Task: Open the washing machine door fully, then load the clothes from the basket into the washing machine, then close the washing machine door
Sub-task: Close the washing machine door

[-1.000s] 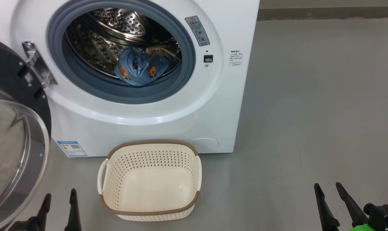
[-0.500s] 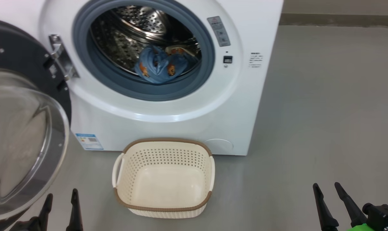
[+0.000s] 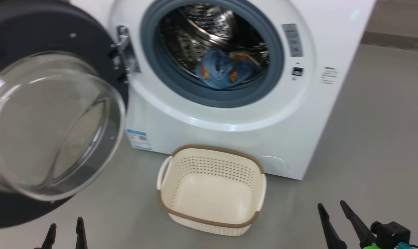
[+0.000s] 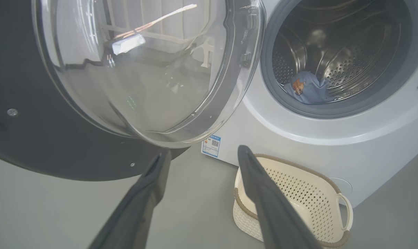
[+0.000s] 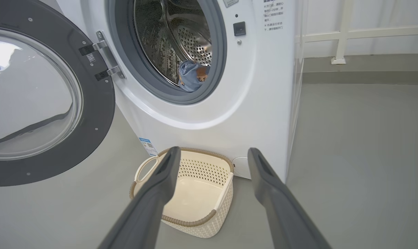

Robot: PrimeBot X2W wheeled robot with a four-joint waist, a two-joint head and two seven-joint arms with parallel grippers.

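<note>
Now: clothes (image 3: pixel 218 71) in drum (image 3: pixel 202 33), basket (image 3: pixel 212 166) empty, door (image 3: pixel 11 31) wide for loading; your L tool (image 3: pixel 65 223), R tool (image 3: pixel 330 204) spread, idle.

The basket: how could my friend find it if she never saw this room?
Find the big white washing machine with its round door swung open. On the grey floor just in front sits the basket. It is small and cream, with holes in its walls, a brown rim and nothing inside.

Grey floor (image 3: pixel 378 138), white railing (image 5: pixel 340 34) behind
</note>
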